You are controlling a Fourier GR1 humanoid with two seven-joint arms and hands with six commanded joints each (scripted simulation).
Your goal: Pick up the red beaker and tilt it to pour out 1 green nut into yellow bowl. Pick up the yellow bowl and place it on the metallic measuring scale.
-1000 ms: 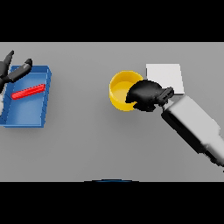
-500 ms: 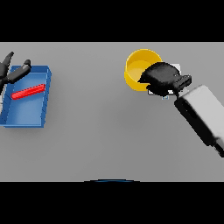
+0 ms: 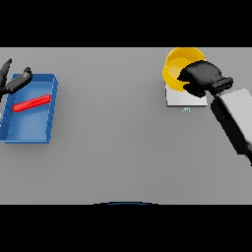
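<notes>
From my seat the right hand has its fingers curled round the near-right rim of the yellow bowl, far right of the grey table, with the metallic scale showing just below it. Left hand sits far left, fingers spread loose, at the blue tray holding a red bar.

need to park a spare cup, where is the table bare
Bare: the wide stretch of grey table between the blue tray and the scale. Crowded: far right, where the right hand holds the yellow bowl.
</notes>
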